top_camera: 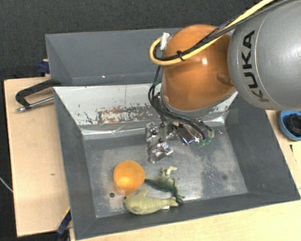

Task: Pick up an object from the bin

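Observation:
My gripper [159, 149] hangs below the orange wrist cover, over the middle of the bin floor, its metal fingers pointing down. An orange ball [128, 177] lies to its lower left near the front wall. A dark green toy dinosaur [165, 184] sits just below the fingertips, a short gap away. A pale yellow-green toy animal [146, 203] lies along the front wall, under the ball and touching the dinosaur. Nothing shows between the fingers.
The arm and its orange cover hang over the bin's back right part. The three toys cluster at the front centre-left. The bin's sloped walls rise on all sides.

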{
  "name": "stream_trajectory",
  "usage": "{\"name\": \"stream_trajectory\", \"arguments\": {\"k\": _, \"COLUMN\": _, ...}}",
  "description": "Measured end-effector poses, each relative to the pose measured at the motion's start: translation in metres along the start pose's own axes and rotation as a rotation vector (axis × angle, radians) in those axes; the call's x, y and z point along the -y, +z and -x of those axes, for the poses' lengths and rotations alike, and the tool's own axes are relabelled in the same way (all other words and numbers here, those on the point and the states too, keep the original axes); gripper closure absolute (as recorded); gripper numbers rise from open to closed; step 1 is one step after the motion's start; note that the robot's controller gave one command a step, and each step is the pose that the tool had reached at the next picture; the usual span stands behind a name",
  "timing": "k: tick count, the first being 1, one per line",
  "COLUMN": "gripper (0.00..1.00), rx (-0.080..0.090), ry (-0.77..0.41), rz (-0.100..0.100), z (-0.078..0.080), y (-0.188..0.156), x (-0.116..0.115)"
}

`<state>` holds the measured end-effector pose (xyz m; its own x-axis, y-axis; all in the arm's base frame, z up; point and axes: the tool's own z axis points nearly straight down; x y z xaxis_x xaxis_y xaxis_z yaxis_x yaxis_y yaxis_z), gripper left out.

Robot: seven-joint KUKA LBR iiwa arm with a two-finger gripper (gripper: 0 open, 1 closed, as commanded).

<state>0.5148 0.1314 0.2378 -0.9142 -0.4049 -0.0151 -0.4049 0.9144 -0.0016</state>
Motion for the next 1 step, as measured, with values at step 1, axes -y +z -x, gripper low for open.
{"name": "stream_trajectory", "arguments": {"k": 1, "gripper": 0.0, "rx": -0.01, "ry": 0.001, "rz": 0.002, "z": -0.0018, "y": 0.0049, "x": -0.0002}}
